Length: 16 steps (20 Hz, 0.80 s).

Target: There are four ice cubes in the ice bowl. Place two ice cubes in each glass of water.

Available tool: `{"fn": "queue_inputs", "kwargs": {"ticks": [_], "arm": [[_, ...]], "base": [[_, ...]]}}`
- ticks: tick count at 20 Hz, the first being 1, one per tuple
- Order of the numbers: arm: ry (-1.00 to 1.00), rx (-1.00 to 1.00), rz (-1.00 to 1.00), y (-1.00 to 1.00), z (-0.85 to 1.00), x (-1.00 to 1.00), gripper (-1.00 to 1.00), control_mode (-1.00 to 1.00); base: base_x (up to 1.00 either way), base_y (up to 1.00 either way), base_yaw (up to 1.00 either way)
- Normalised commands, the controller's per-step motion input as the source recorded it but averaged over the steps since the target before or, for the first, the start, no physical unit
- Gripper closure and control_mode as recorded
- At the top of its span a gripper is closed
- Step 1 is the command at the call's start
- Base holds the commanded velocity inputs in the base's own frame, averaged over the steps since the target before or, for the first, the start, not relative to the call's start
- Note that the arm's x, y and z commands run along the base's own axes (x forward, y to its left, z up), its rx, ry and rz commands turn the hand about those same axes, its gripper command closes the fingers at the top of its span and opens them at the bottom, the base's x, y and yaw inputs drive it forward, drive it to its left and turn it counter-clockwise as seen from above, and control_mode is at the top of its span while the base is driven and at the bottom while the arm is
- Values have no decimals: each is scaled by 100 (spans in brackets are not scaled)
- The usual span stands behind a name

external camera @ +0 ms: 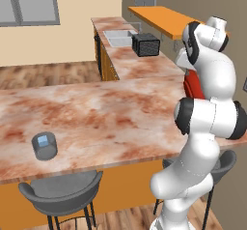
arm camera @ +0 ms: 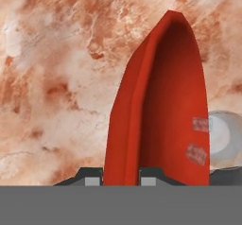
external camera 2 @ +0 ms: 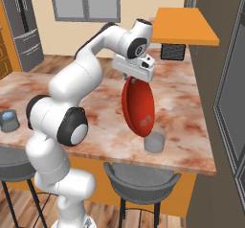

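We note first the marbled counter (external camera 2: 186,126), which spans the scene, with a dark toaster (external camera: 145,44) at its far end near the sink (external camera: 118,36). Two grey stools (external camera 2: 141,181) stand under its near edge.

The ice bowl (external camera 2: 139,108) is next in size. It is lifted clear of the counter and tipped almost on edge, its red rim hanging downward in the right base view. The gripper (arm camera: 121,177) is clamped narrowly on the bowl's upper rim; in the hand view its two dark fingertips (arm camera: 93,177) sit either side of the red wall, so we record the tool as holding the bowl.

One glass of water (external camera 2: 155,141) stands on the counter directly under the bowl's lowest edge, at about 5 o'clock from the bowl's centre in the right base view. In the hand view the same glass shows at 3 o'clock of the bowl, partly behind its rim. The second glass of water (external camera: 44,146) stands well apart, near the counter's near edge, and we see one pale blue cube (external camera: 43,140) inside it.

Two ice cubes (arm camera: 196,154) show faintly on the bowl's inner wall in the hand view, one above the other, just beside the first glass.
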Motion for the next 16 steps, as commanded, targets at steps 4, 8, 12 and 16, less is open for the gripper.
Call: {"fn": "queue_inputs", "kwargs": {"ticks": [4, 8, 12, 16], "arm": [[0, 4, 1, -10, 0, 0, 100, -100], [0, 5, 1, -9, 0, 0, 100, -100], [0, 5, 1, -11, 0, 0, 100, -100], [0, 5, 1, -7, 0, -1, 100, -100]], "base": [[0, 0, 0], [0, 0, 0], [0, 0, 0], [0, 0, 0]]}}
